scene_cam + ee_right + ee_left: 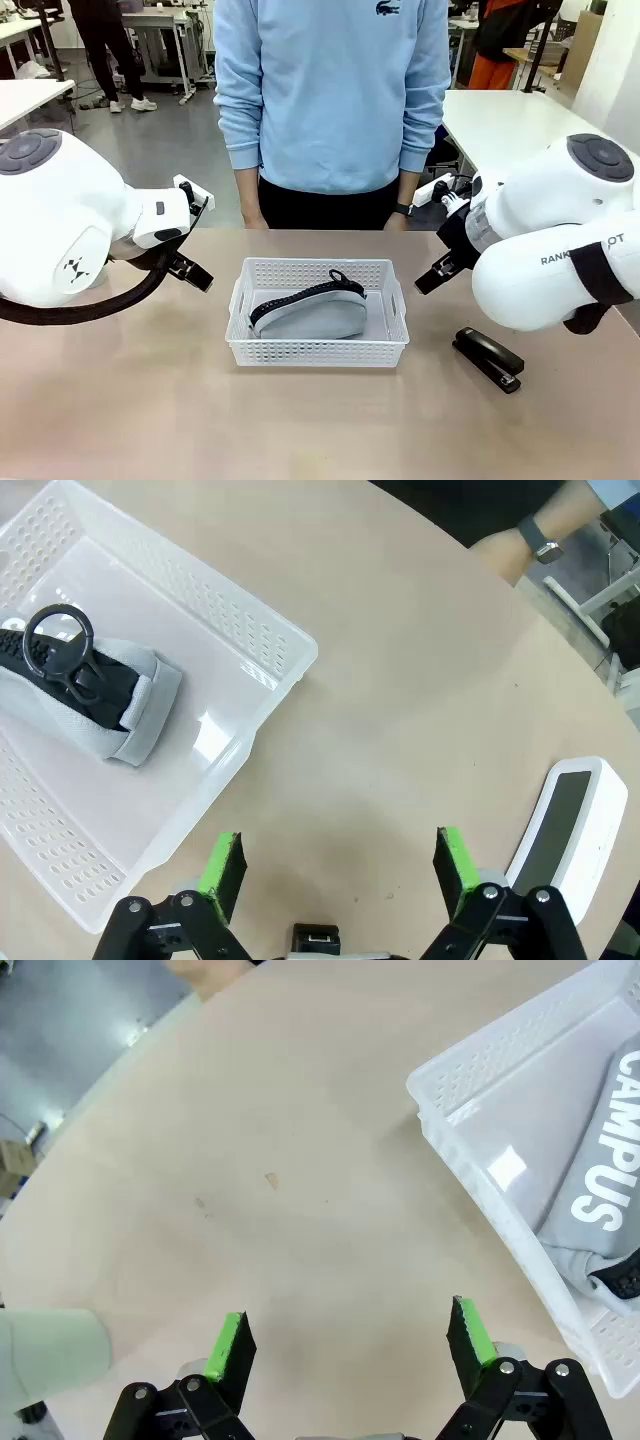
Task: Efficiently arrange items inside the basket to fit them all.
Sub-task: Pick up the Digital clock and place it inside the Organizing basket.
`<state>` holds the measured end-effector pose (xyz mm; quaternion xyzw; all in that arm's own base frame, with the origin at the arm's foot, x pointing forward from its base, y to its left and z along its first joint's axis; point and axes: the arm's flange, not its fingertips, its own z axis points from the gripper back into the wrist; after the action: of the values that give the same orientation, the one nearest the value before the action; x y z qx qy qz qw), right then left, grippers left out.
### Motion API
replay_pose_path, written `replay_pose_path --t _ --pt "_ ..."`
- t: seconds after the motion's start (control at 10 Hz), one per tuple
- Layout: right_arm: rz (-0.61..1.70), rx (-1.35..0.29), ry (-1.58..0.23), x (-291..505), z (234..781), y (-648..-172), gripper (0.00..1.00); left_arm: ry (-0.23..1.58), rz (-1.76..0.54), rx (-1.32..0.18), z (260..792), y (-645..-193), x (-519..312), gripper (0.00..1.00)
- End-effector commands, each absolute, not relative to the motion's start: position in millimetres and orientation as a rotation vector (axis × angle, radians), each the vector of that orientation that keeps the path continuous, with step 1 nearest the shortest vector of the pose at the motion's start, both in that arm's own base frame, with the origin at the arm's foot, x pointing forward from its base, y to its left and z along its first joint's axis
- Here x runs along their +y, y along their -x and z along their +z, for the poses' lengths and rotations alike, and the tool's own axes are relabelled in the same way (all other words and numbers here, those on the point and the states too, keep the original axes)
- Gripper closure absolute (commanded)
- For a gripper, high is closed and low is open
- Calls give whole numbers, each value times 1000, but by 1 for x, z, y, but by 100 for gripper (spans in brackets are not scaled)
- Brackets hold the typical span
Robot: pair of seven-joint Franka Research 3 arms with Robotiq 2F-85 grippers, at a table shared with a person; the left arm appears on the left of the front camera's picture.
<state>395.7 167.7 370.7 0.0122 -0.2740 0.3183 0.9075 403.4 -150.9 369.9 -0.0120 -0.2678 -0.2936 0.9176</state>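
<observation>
The white perforated basket (318,352) stands mid-table and holds the grey zip pouch (312,315), which lies on its side with the black zipper up. Right of the basket, the black stapler (487,358) lies on the table. My left gripper (350,1345) hovers open over bare table; the basket (470,1070) and the "CAMPUS" pouch (605,1185) are to its right, and the pale green cup (45,1355) is at its left. My right gripper (338,868) is also open above the table, between the basket (255,630) with the pouch (100,695) and the white rounded box (575,825).
A person in a light blue sweatshirt stands at the far edge, hands (255,222) hanging at the table rim, a watch on one wrist (540,545). Both arms' bulky white bodies flank the basket. Open tabletop runs along the front edge.
</observation>
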Motion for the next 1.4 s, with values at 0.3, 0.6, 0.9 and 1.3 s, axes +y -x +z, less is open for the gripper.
replay_pose_path --t 0.3,0.6,0.9,1.3 --pt "657 -566 -25 168 371 -396 0 25 -604 -551 370 -403 -151 0" --pt "657 -566 -25 168 371 -396 0 25 -604 -551 370 -403 -151 0" --pt "657 -566 -25 168 371 -396 0 25 -604 -551 370 -403 -151 0" --pt "657 -566 -25 168 371 -396 0 25 -604 -551 370 -403 -151 0"
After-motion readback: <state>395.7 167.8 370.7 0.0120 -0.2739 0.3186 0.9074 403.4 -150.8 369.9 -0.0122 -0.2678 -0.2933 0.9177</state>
